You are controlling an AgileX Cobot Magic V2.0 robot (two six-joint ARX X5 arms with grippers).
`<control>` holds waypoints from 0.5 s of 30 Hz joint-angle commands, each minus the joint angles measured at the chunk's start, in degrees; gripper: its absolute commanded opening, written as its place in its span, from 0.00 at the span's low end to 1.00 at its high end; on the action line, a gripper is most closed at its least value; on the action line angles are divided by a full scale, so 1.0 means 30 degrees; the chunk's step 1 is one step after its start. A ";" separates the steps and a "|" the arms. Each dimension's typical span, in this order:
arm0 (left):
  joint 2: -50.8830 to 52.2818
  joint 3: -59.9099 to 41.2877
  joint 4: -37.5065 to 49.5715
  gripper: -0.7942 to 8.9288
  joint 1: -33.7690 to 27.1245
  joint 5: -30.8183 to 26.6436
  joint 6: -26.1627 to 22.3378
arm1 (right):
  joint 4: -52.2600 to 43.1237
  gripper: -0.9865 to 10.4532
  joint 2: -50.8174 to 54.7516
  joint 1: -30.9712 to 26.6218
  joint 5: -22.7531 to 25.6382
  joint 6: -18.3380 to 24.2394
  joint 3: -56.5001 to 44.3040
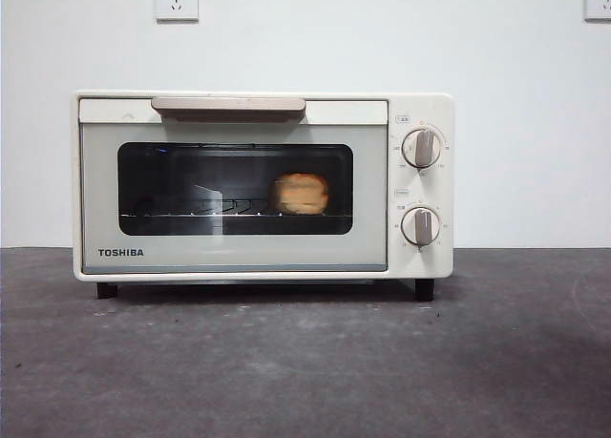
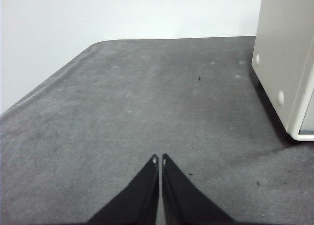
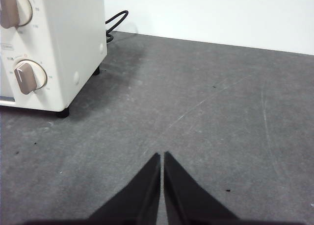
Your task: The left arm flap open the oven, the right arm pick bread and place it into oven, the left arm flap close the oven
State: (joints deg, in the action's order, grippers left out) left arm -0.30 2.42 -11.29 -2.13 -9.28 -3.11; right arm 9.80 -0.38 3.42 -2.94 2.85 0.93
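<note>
Though enclosed, bread (image 1: 300, 194) beyond grippers.

Brand: TOSHIBA — dark capital letters on the oven (image 1: 263, 185), low on the left of its door, under the glass window.
Upper knob (image 1: 421, 148): a small label above it and tiny dial marks around it — too small to read.
Lower knob (image 1: 420, 226): the same, a small label and fine marks, not legible.
Right wrist view: faint dial figures beside both knobs, blurred beyond reading.
</note>
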 commanded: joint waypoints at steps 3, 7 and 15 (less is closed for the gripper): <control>0.0036 -0.0328 -0.0080 0.10 0.0000 -0.0051 -0.0131 | -0.0080 0.09 0.0058 0.0015 -0.0015 0.0131 -0.0138; 0.0036 -0.0328 -0.0080 0.10 0.0000 -0.0051 -0.0131 | -0.0255 0.09 0.0058 0.0015 -0.0015 0.0131 -0.0131; 0.0036 -0.0328 -0.0080 0.10 0.0000 -0.0051 -0.0131 | -0.0255 0.09 0.0058 0.0015 -0.0015 0.0131 -0.0131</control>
State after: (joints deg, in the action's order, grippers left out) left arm -0.30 2.42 -11.29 -2.13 -9.28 -3.11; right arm 9.56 -0.38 3.42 -2.94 2.85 0.93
